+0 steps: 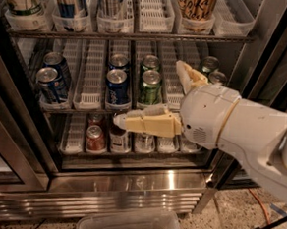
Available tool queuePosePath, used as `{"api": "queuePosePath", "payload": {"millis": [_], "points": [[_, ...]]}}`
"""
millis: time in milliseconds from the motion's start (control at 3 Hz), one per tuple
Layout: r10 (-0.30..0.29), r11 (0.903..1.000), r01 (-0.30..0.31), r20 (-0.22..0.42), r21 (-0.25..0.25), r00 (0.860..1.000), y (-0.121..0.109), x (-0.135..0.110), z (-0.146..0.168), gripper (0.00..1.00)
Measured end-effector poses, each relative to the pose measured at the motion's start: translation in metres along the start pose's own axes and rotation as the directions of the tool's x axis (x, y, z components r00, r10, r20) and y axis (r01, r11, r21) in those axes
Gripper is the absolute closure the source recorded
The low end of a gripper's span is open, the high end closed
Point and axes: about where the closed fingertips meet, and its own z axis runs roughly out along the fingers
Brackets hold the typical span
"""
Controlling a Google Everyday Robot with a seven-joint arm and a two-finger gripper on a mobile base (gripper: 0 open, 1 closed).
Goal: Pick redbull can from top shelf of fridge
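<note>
Above and left of the wide-spread cream two-finger gripper (147, 92) at the middle rack (91, 102), find the slim silver-and-blue redbull can (71, 0) upright in a white tray (71, 22) on the dark wire top shelf (139, 38).

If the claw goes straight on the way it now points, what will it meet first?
Probably the front green can on the middle rack, just ahead of the open claw; depth is unclear.
</note>
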Motion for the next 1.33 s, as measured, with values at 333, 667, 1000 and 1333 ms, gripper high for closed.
{"api": "queuePosePath", "payload": {"millis": [333, 667, 1000, 1333], "points": [[0.002, 0.9922, -0.008, 0.048, 0.124, 0.999, -0.005, -0.008, 0.012, 0.0], [-0.029, 0.9814, 0.014, 0.076, 0.191, 0.997, 0.003, -0.028, 0.023, 0.0], [-0.029, 0.9815, 0.014, 0.075, 0.191, 0.997, 0.003, -0.028, 0.023, 0.0], [-0.03, 0.9824, 0.01, 0.102, 0.187, 0.994, -0.002, -0.031, 0.027, 0.0]]}}
